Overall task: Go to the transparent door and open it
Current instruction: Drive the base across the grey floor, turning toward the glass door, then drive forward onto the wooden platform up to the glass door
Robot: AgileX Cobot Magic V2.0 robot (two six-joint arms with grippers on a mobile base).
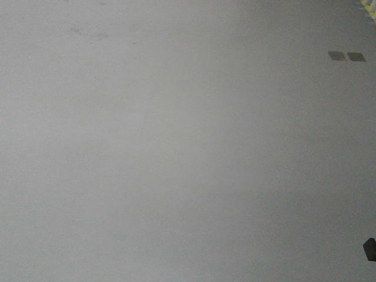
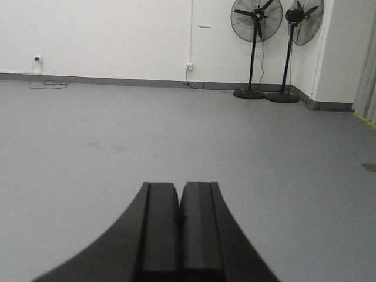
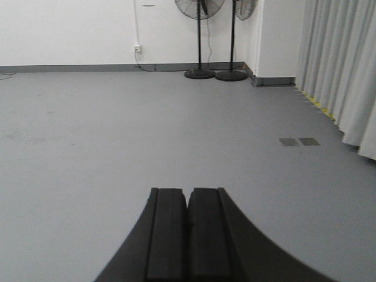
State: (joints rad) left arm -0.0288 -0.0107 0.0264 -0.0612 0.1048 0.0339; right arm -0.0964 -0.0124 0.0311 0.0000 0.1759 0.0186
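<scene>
1. Far left, a small white wall socket (image 2: 36,59) sits low on the plain white wall (image 2: 117,35). A thin dark cable (image 2: 50,84) trails from it along the smooth grey floor (image 2: 88,117).
2. The left black two-fingered gripper (image 2: 179,202) hangs low over that floor. Its flat pads (image 2: 161,223) are pressed together with nothing between them.
3. Ahead of it on the floor there is a faint patch of scuff marks (image 2: 103,145).
4. Further right, a second white socket (image 2: 189,66) sits just above the grey skirting strip (image 2: 117,79).
5. Two tall black pedestal fans (image 2: 257,20) stand side by side in the corner, their round bases nearly touching.
6. The right black gripper (image 3: 188,205) is likewise closed on nothing — pad against pad, pointing at the same corner.
7. To its right, a pair of small dark square floor plates (image 3: 299,141) lie just beside each other (the front view, which looks down at the floor, catches them too).
8. A yellow-and-black tape line (image 3: 317,104) runs along the foot of the long pale grey pleated curtain (image 3: 338,70) on the right.
9. A small dark shape (image 1: 369,249) sits at the front view's lower right edge — I can't tell what it is.
10. The transparent door shows in none of these views, so I can't say where it stands.
</scene>
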